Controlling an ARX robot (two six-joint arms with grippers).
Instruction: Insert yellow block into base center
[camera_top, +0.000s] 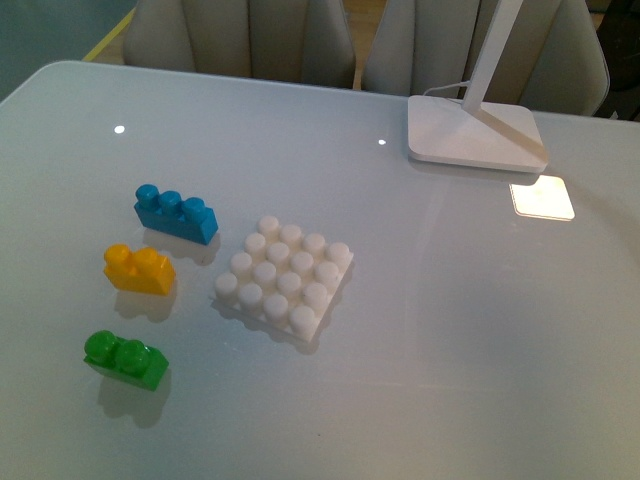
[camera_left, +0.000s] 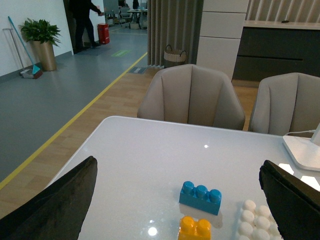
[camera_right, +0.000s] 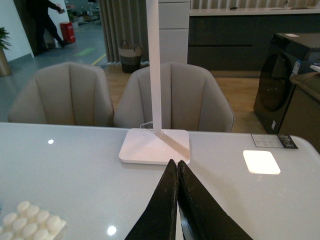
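The yellow block (camera_top: 139, 269) lies on the table left of the white studded base (camera_top: 283, 277), both free of any gripper. In the left wrist view the yellow block (camera_left: 195, 228) shows low down between my left gripper's (camera_left: 177, 197) wide-open fingers (camera_left: 55, 205), with the base (camera_left: 257, 222) beside it. My right gripper (camera_right: 177, 167) is shut on nothing, its tips pressed together above bare table short of the lamp foot (camera_right: 155, 145); the base (camera_right: 30, 220) sits off to one side. Neither arm appears in the front view.
A blue three-stud brick (camera_top: 176, 212) lies behind the yellow block and a green two-stud brick (camera_top: 125, 359) in front of it. A white lamp foot (camera_top: 475, 130) with its stem stands at the back right. Chairs line the table's far edge.
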